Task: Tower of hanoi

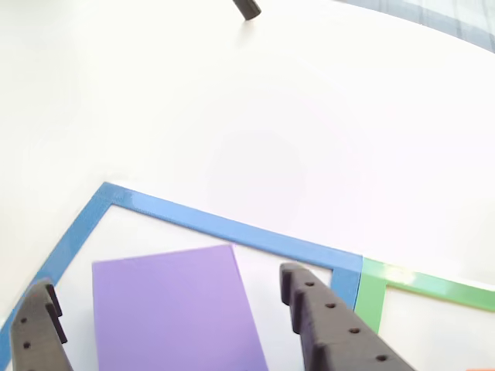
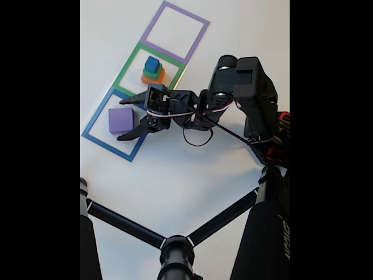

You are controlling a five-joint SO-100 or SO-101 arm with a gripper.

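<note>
The purple block (image 2: 120, 120) lies flat and alone inside the blue square outline (image 2: 93, 139) on the white bench (image 2: 192, 169), while the orange block (image 2: 152, 77), the green block (image 2: 152, 73) and the blue cube (image 2: 152, 63) are stacked widest to smallest inside the green square outline (image 2: 129, 65) next door. The purple square outline (image 2: 201, 22) at the far end holds nothing. Judged from this, the widest piece is set down as a new base and the three smaller ones have yet to be moved onto it, so most of the tower is left to rebuild. The arm reaches out low from its base at the right of the fixed view, wrist bent down toward the bench. Its pincer (image 2: 125, 119) is spread wide, one finger on either side of the purple block, apparently clear of its sides; in the other view the dark fingertips (image 1: 305, 297) flank the block's top face (image 1: 170, 305).
</note>
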